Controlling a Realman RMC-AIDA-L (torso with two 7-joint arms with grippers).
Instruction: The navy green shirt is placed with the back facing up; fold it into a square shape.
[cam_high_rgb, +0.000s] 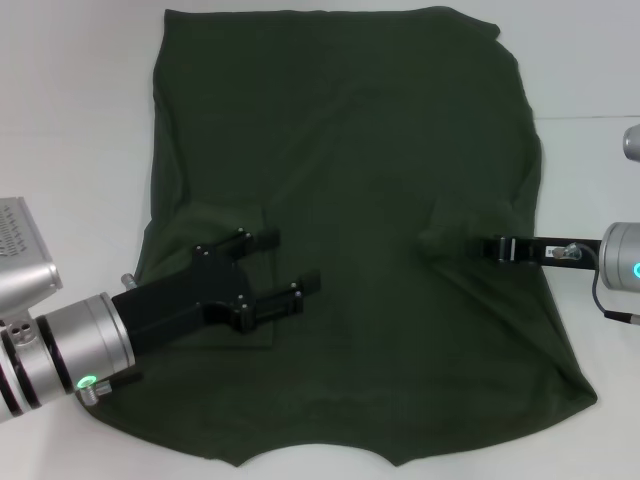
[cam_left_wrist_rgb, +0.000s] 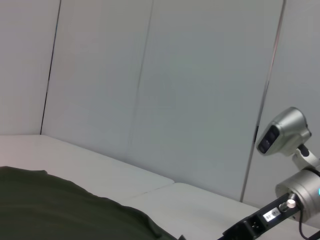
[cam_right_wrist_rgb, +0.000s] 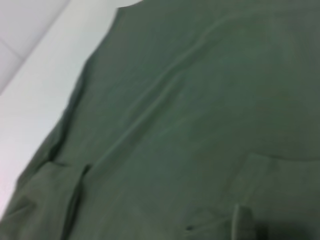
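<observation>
Now the navy green shirt (cam_high_rgb: 350, 200) lies spread, plain back up, on the white surface (cam_high_rgb: 70, 120). My left gripper (cam_high_rgb: 285, 265) hovers above it, jaws wide; my right gripper (cam_high_rgb: 470, 245) pinches a folded sleeve.

Dark green shirt (cam_high_rgb: 350, 200) lies flat, plain side up, both sleeves folded inward

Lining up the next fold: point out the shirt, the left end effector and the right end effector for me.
navy green shirt (cam_high_rgb: 350, 130): head view, on the plain back panel.
left end effector (cam_high_rgb: 288, 262): head view, between its two spread fingertips, over the shirt.
right end effector (cam_high_rgb: 480, 246): head view, at its tip, pinching a cloth fold.
</observation>
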